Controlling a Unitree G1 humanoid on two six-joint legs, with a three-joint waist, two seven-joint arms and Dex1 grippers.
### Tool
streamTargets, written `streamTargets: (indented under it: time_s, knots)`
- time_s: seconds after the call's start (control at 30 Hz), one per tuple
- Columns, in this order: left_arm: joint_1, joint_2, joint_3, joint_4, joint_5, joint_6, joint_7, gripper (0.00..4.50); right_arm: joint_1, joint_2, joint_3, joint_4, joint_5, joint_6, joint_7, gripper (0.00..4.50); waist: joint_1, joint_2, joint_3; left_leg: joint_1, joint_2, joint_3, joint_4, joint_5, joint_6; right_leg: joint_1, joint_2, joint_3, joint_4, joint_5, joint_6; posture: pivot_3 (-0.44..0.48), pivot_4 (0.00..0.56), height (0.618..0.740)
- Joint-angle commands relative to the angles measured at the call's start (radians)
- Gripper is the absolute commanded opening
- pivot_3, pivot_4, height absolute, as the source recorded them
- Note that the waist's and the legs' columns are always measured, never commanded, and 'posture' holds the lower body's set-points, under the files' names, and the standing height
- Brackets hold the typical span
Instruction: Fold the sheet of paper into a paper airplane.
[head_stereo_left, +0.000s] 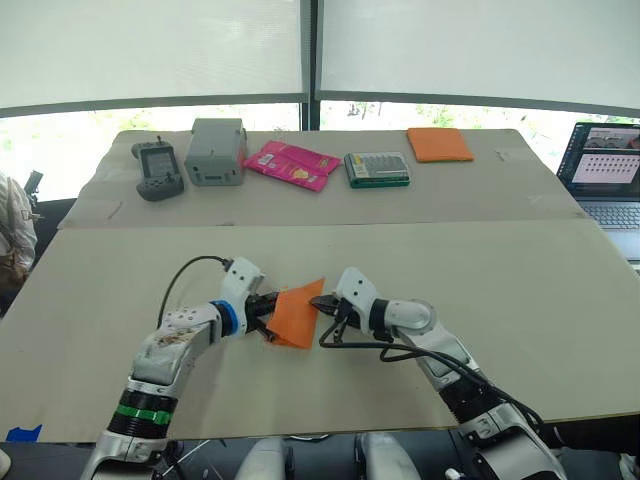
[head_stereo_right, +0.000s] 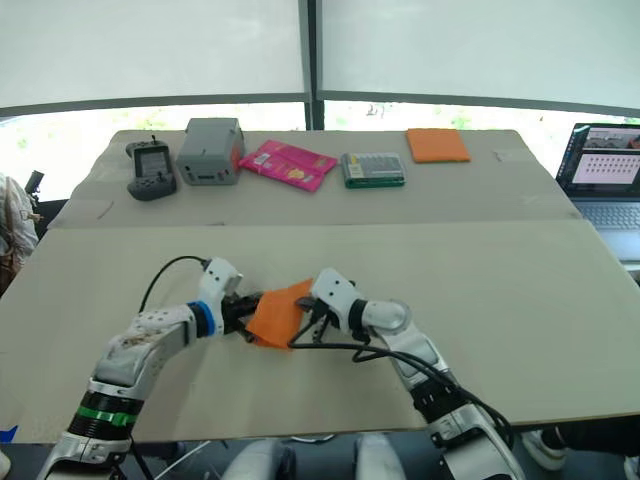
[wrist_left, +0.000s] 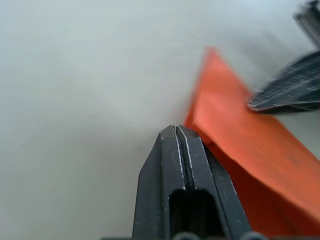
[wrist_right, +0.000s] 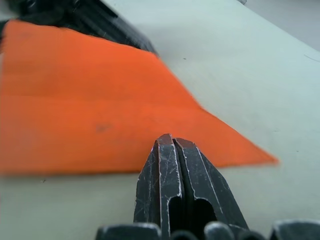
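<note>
The sheet of paper (head_stereo_left: 297, 314) is flanked at nine o'clock by the left gripper (head_stereo_left: 268, 309) and at three o'clock by the right gripper (head_stereo_left: 323, 304). In the wrist views both pairs of fingers are seen pressed together, at the paper's edges, not pinching it.

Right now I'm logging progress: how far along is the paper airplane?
Early stage. Done: the paper already carries a fold, forming an angled shape with one pointed corner. In hand: the left claw and the right claw, both shut, meet it at opposite edges on the table. Left: no nose or wings yet, so most folds remain.
</note>
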Motion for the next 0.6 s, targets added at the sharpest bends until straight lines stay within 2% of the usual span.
streamTargets:
  time_s: [0.03, 0.37, 0.6]
  knots:
    - [-0.053, 0.024, 0.081, 0.041, -0.01, -0.064, 0.006, 0.03, -0.01, 0.001, 0.012, -0.002, -0.012, -0.008, 0.017, 0.0, 0.0, 0.0, 0.0, 0.0, 0.0, 0.0, 0.0, 0.0, 0.0, 0.0, 0.0, 0.0, 0.0, 0.0, 0.0, 0.0, 0.15, 0.74]
    - [-0.066, 0.008, 0.011, -0.083, -0.131, -0.068, -0.204, 0.03, 0.025, -0.033, 0.022, -0.029, -0.031, 0.007, 0.037, 0.0, 0.001, 0.0, 0.0, -0.001, 0.0, 0.0, 0.0, 0.0, -0.001, 0.0, -0.001, 0.0, -0.001, 0.0, 0.0, 0.0, 0.15, 0.74]
    - [-0.068, 0.032, -0.099, 0.007, -0.025, -0.081, -0.216, 0.03, 0.027, -0.032, 0.007, -0.045, -0.041, 0.012, 0.016, 0.0, 0.001, 0.0, 0.0, 0.0, 0.0, 0.0, 0.0, 0.0, -0.001, 0.0, 0.0, 0.0, -0.001, 0.0, 0.0, 0.0, 0.15, 0.74]
